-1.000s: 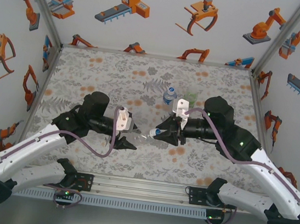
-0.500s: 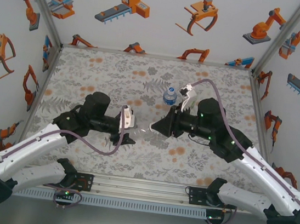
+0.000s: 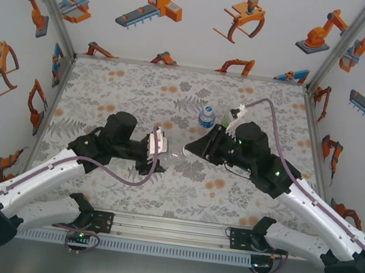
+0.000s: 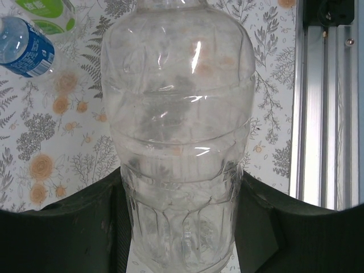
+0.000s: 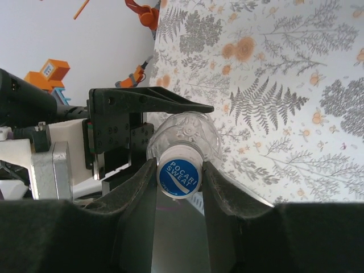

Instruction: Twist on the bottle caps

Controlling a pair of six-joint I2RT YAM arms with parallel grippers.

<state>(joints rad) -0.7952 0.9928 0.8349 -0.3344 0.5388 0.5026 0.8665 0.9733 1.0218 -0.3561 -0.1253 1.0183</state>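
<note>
A plain clear bottle [image 4: 176, 142] is held tilted between the two arms, and my left gripper [image 4: 182, 227] is shut on its base end. On the bottle's neck [image 5: 187, 133] sits a white cap with a blue printed top [image 5: 178, 176]. My right gripper [image 5: 178, 182] is shut on that cap from both sides. In the top view the left gripper [image 3: 159, 157] and right gripper [image 3: 190, 152] face each other with the bottle [image 3: 175, 154] between them. A blue-label bottle [image 3: 206, 117] stands behind them. A green-tinted bottle [image 3: 227, 122] beside it is partly hidden by the right arm.
The blue-label bottle [image 4: 25, 48] and the green-tinted one [image 4: 48, 10] stand close together just beyond the held bottle. An aluminium rail [image 3: 170, 232] runs along the table's near edge. Patterned walls close in the left, back and right sides.
The right wrist has rolled about its axis while gripping the cap, so its camera block has swung up and to the right. The left arm has shifted slightly and still holds the bottle.
</note>
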